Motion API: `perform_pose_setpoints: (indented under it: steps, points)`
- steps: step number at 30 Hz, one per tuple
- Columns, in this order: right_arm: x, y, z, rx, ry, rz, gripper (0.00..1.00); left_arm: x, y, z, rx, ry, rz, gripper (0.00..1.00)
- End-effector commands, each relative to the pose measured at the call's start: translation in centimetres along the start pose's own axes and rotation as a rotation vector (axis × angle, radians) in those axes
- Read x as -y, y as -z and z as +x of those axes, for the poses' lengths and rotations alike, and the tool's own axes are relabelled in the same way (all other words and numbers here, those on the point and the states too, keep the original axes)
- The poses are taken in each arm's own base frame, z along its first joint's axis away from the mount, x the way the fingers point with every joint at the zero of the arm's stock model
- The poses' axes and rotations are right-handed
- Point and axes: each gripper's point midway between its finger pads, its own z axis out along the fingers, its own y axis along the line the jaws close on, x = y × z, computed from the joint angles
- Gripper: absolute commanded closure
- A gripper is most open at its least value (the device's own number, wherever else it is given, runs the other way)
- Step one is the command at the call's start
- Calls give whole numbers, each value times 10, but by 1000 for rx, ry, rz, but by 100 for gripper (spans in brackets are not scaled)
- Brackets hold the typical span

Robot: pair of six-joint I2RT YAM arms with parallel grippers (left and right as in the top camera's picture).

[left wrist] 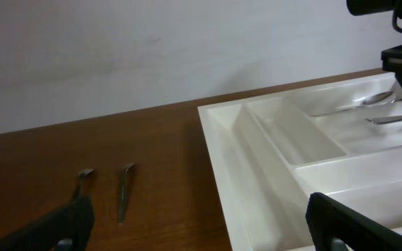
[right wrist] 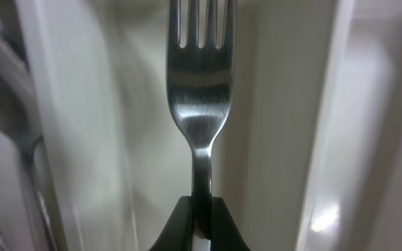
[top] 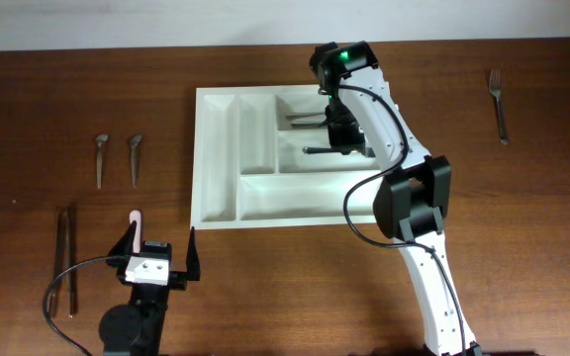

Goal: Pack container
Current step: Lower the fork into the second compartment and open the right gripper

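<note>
The container [top: 202,158] is a white compartment tray in the middle of the table. My right gripper [top: 343,146] reaches over its middle long compartment and is shut on a steel fork [right wrist: 201,90], pinching the handle between its fingertips [right wrist: 180,223]. The tines point away over the white tray floor [right wrist: 285,125]. From overhead the fork [top: 317,150] lies along that compartment. More cutlery [top: 303,121] rests in the top compartment. My left gripper [top: 161,253] stands open and holds nothing, off the tray's front left corner.
Two spoons [top: 101,158] [top: 135,156] lie left of the tray, also visible in the left wrist view as the spoons [left wrist: 124,189]. Long thin utensils [top: 67,259] lie at the near left. Another fork [top: 500,104] rests at the far right.
</note>
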Motion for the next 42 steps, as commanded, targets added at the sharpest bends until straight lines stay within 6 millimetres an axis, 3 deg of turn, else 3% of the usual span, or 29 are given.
perform_pose_setpoints:
  steps: [1,6,13,16,21,25,28,32,36,39,42]
  points:
    - [-1,16,17,-17,21,-56,96,-1,0,2,-3,-12,-2,1]
    - [-5,17,29,-23,39,-89,96,-1,0,2,-3,-12,-2,1]
    - [-6,17,28,-24,37,-91,96,-1,0,2,-3,-12,-2,1]
    - [-6,17,28,-23,36,-92,88,-1,0,2,-3,-12,-2,1]
    - [-8,17,24,-2,35,-100,87,-1,0,2,-2,-12,-2,1]
    - [-8,17,23,5,35,-102,68,-1,0,2,-3,-12,-2,1]
    - [-10,18,19,22,66,-106,61,-1,0,2,-3,-12,-2,1]
    - [-19,20,-9,129,217,-128,39,-1,0,2,-3,-12,-2,1]
    - [-30,26,-41,231,419,-129,27,-1,0,2,-3,-12,-2,1]
    - [-41,37,-73,337,609,-120,10,-1,0,2,-3,-12,-2,1]
    - [-51,52,-104,418,821,-98,2,-1,0,2,-2,-12,-2,1]
